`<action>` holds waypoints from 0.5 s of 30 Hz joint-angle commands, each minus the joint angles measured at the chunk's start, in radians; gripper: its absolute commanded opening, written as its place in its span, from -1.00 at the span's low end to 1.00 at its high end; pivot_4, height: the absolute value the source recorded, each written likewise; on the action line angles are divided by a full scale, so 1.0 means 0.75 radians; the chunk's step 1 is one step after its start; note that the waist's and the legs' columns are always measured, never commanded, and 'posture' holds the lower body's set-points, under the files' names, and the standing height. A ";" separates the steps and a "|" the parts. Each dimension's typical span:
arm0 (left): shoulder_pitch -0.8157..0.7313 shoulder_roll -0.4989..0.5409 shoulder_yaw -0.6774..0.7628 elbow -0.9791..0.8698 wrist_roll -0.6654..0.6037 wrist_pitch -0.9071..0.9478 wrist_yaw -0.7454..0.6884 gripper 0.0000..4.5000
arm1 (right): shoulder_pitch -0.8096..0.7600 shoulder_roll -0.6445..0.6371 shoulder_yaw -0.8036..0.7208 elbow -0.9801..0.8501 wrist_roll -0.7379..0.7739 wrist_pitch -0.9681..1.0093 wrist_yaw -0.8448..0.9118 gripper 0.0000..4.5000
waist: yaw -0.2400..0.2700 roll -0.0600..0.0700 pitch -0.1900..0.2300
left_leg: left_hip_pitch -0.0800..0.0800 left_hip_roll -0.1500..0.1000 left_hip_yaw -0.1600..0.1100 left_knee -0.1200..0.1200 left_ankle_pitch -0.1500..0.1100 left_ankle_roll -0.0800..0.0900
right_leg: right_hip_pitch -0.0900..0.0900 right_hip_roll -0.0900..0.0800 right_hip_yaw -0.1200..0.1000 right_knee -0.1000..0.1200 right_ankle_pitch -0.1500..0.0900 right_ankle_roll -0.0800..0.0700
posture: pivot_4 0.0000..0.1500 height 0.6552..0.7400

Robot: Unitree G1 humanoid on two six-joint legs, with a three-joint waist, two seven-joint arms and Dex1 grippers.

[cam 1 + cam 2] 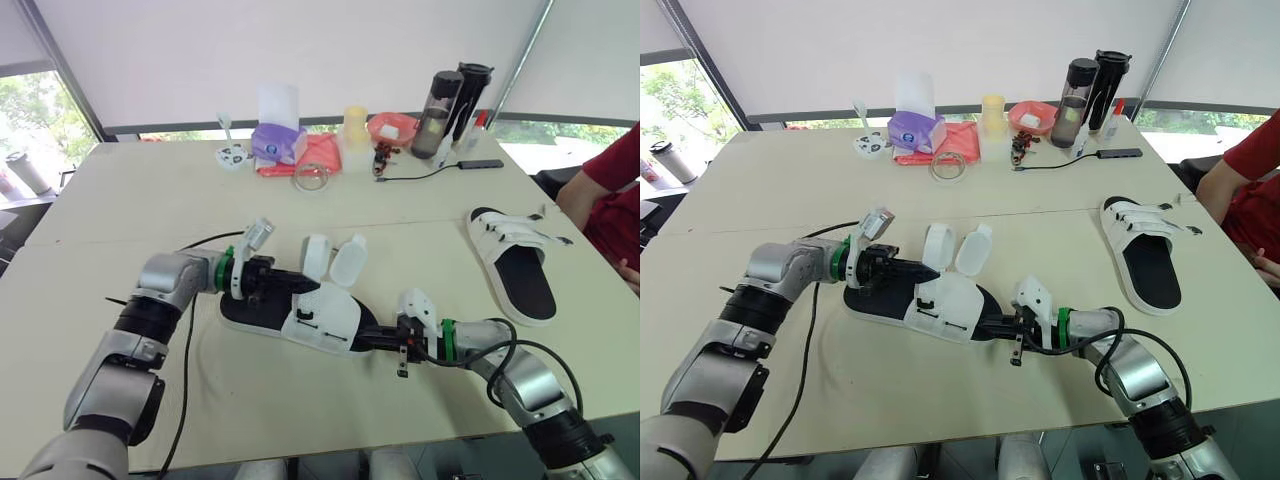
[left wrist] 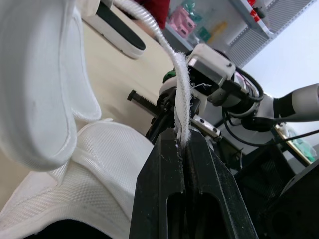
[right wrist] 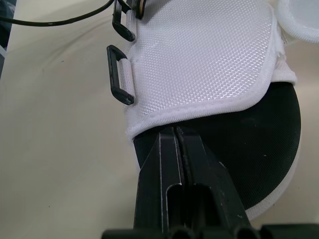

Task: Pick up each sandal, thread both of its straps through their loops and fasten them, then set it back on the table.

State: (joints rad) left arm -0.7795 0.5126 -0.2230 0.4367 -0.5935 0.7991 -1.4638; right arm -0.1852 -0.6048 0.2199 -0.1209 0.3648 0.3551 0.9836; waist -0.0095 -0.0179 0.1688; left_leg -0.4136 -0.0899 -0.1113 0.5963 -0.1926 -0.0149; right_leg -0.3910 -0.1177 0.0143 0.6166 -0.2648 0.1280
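Black fingers of the right gripper [image 3: 174, 130] are clenched on the toe edge of the near sandal [image 1: 322, 322] — I judge this steadies it on the table [image 1: 150, 200]. Beyond, the left gripper [image 2: 182, 140] pinches 1 white strap [image 2: 182, 89], lifted free for threading; the loops [image 3: 119, 74] are empty. Farther right, the 2nd sandal [image 1: 515, 262] lies well apart.

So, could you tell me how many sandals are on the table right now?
2. The near sandal lies in the middle, between the left gripper and right gripper, straps open; the far sandal lies on the table's right side, near a person.
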 commanded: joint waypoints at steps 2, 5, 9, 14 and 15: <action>-0.025 -0.017 -0.004 -0.009 0.036 -0.009 -0.042 -0.99 | 0.032 -0.013 -0.018 0.071 -0.086 0.042 -0.089 -1.00 | 0.000 0.000 0.000 | 0.000 0.000 0.000 0.000 0.000 0.000 | 0.000 0.000 0.000 0.000 0.000 0.000 | 1.00 1.00; -0.031 -0.050 0.025 -0.029 0.021 0.020 -0.017 -0.99 | 0.038 -0.013 -0.018 0.064 -0.085 0.045 -0.094 -1.00 | 0.000 0.000 0.000 | 0.000 0.000 0.000 0.000 0.000 0.000 | 0.000 0.000 0.000 0.000 0.000 0.000 | 1.00 1.00; -0.029 -0.074 0.055 -0.055 -0.001 0.064 0.008 -0.99 | 0.040 -0.012 -0.015 0.063 -0.087 0.043 -0.099 -1.00 | 0.000 -0.001 0.000 | 0.000 0.000 0.000 0.000 0.000 0.000 | 0.001 0.000 0.000 0.000 0.000 0.000 | 1.00 1.00; 0.027 -0.036 0.022 -0.118 0.024 0.073 -0.018 -0.99 | 0.041 -0.010 -0.013 0.064 -0.089 0.040 -0.104 -1.00 | -0.001 -0.001 0.000 | 0.000 0.000 0.000 0.000 0.000 0.001 | 0.001 0.000 0.000 0.000 0.000 0.001 | 1.00 1.00; 0.037 -0.026 0.018 -0.128 0.025 0.077 -0.024 -0.99 | 0.041 -0.009 -0.013 0.064 -0.089 0.039 -0.105 -1.00 | -0.001 0.000 0.000 | 0.000 0.000 0.000 0.000 0.000 0.000 | 0.001 0.000 0.000 0.000 0.000 0.001 | 1.00 1.00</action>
State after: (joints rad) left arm -0.7598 0.4769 -0.2130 0.3710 -0.5767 0.8484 -1.4642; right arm -0.1738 -0.6036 0.2185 -0.1338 0.3648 0.3551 0.9651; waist -0.0103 -0.0183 0.1690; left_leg -0.4136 -0.0901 -0.1115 0.5964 -0.1924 -0.0145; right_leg -0.3901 -0.1175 0.0141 0.6167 -0.2645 0.1287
